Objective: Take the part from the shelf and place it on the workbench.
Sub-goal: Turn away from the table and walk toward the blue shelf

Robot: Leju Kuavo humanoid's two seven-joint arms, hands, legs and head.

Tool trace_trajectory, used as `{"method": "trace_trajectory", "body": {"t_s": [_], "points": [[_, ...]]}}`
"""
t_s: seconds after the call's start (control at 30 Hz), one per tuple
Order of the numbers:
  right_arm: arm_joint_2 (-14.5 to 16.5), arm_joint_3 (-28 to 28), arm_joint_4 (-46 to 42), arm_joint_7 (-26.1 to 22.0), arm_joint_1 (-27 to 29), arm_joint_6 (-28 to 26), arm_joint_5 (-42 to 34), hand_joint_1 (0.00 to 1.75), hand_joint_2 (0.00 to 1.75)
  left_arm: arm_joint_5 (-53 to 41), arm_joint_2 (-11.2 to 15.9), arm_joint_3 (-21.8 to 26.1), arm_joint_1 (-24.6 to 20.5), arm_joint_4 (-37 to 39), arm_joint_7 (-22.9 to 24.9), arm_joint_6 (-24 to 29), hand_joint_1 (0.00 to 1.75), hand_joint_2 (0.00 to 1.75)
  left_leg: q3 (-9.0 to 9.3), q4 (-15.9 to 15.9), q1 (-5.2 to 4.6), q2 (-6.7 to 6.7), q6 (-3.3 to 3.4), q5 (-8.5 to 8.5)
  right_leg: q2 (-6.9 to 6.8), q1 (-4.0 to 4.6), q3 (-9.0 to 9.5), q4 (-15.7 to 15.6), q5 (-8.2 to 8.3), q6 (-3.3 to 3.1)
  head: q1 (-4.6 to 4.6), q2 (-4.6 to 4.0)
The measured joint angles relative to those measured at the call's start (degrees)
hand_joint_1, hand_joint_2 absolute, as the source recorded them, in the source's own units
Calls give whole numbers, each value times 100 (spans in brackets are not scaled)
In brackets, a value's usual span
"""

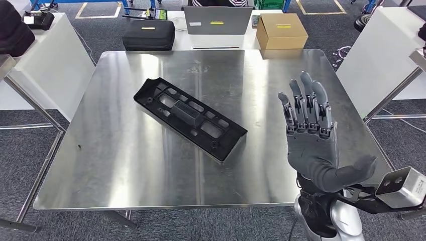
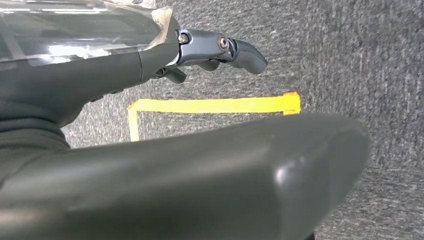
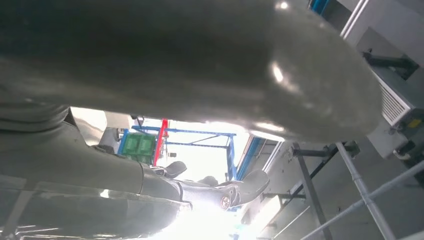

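A long black plastic part [image 1: 190,117] with several cut-outs lies flat and diagonal on the steel workbench [image 1: 125,165], near its middle. My right hand [image 1: 314,135] is raised over the bench's right side, fingers straight and spread, thumb out, holding nothing; it stands well to the right of the part. In the right wrist view the same hand [image 3: 200,190] points up toward the hall's structure. My left hand [image 2: 150,165] hangs over grey floor with its fingers extended and nothing in them.
Behind the workbench a white table carries a black case [image 1: 148,34], a laptop [image 1: 217,20] and a cardboard box [image 1: 281,31]. White panels stand on both sides. Yellow floor tape [image 2: 215,105] lies under the left hand.
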Motion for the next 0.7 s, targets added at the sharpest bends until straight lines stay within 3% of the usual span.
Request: {"method": "trace_trajectory", "body": {"t_s": [0.1, 0.17, 0.23, 0.3, 0.33, 0.37, 0.4, 0.47, 0.53, 0.63, 0.7], "points": [[9, -25, 14, 29, -46, -16, -45, 0, 0, -1, 13, 2, 0, -2, 46, 11, 0, 0, -63, 42, -7, -21, -104, 43, 35, 24, 4, -97, 55, -137, -3, 0], [25, -28, 25, 47, -71, -25, -71, 0, 0, -17, 25, 3, 2, -2, 70, 31, 0, 0, -152, 167, 13, -16, -168, -86, 23, -7, -65, -101, 102, -247, -13, 0], [44, -28, 31, 66, -91, -44, -85, 0, 0, -44, 34, 3, 2, -3, 84, 45, 0, 0, -362, 679, 32, 0, -225, -512, 2, -20, -158, -107, 177, -366, -26, 0], [51, -28, 42, 76, -98, -75, -85, 0, 0, -68, 34, 2, 1, -4, 87, 46, 0, 0, -612, 1396, 44, 7, -262, -932, -20, 0, -261, -102, 249, -429, -32, 0], [51, -28, 50, 79, -98, -92, -85, 0, 0, -79, 35, 2, 1, -4, 87, 46, 0, 0, -652, 1601, 50, 8, -270, -1001, -28, 9, -311, -99, 285, -437, -31, 0], [51, -28, 57, 81, -98, -109, -85, 0, 0, -86, 36, 2, 1, -5, 87, 46, 0, 0, -585, 1603, 54, 10, -267, -957, -34, 15, -358, -96, 321, -430, -32, 0], [51, -28, 62, 81, -98, -124, -85, 0, 0, -91, 38, 2, 0, -6, 87, 46, 0, 0, -405, 1393, 56, 11, -257, -825, -37, 18, -398, -94, 354, -417, -32, 0], [50, -28, 65, 81, -99, -141, -85, 0, 0, -96, 45, 2, -8, -11, 87, 46, 0, 0, 155, 591, 51, 11, -213, -554, -36, 28, -451, -90, 415, -374, -34, 0], [49, -28, 66, 82, -107, -144, -85, 0, 0, -100, 53, 1, -22, -17, 87, 45, 0, 0, 502, 41, 25, 1, -172, -465, -40, 46, -476, -92, 481, -304, -24, 0], [44, -32, 68, 84, -118, -146, -87, 0, 0, -105, 58, -1, -26, -20, 90, 44, 0, 0, 481, -67, -10, 5, -90, -387, -49, 44, -505, -100, 571, -177, -30, 0], [35, -44, 68, 75, -115, -150, -94, 0, 0, -105, 61, 0, -29, -23, 99, 45, 0, 0, 390, -105, -1, 31, 3, -262, -50, 48, -631, 107, 373, -172, -25, 0]]}}
